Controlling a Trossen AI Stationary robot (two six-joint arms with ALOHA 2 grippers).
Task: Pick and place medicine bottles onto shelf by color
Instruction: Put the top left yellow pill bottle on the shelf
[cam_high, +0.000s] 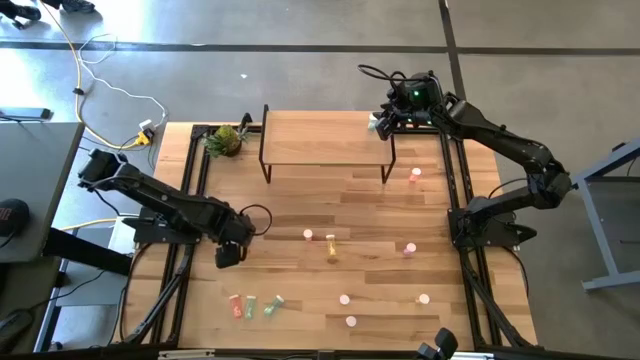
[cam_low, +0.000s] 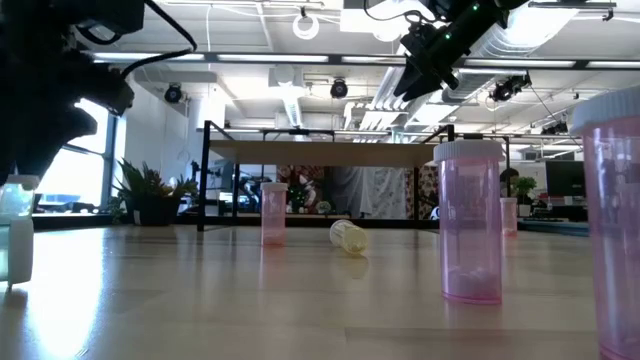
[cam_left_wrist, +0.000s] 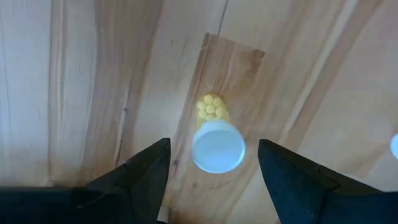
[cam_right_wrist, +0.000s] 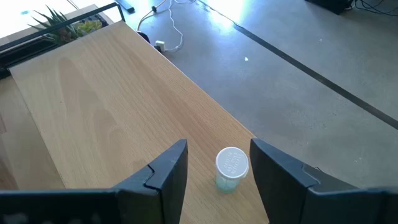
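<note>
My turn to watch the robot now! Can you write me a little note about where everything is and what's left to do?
Left gripper: open, pointing down over a standing bottle of yellow pills near the table's left side; not holding it yet.
Right gripper: open, over the shelf's right end, its fingers on either side of a pale-green bottle standing on the shelf; whether they touch it is unclear.
Done: only that one bottle is seen on the shelf.
Left: the pink bottles and one lying yellow bottle scattered on the table, plus the small cluster near the front left.

Slatted wooden tabletop (cam_high: 300, 270); spiky green plant (cam_high: 224, 140) at far left corner; cables (cam_high: 100, 70) on grey floor.
</note>
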